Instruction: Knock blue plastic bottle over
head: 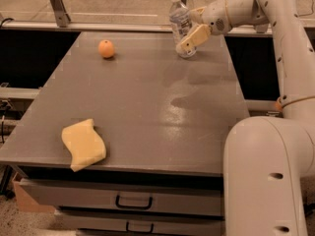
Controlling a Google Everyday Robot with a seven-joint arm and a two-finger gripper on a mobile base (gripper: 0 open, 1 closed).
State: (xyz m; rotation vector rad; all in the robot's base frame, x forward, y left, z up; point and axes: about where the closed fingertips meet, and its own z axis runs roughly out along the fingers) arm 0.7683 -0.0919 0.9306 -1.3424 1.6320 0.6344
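Hand (192,37) sits against bottle (179,18) low down, bottle camera-left of it, near upright, top leaning left; hand's spread: fully open.

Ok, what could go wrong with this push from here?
The gripper is at the lower half of the blue plastic bottle, so the bottle may slide rather than tip. It is near the far edge of the table and could roll off. Rolling left, it might strike the orange ball.
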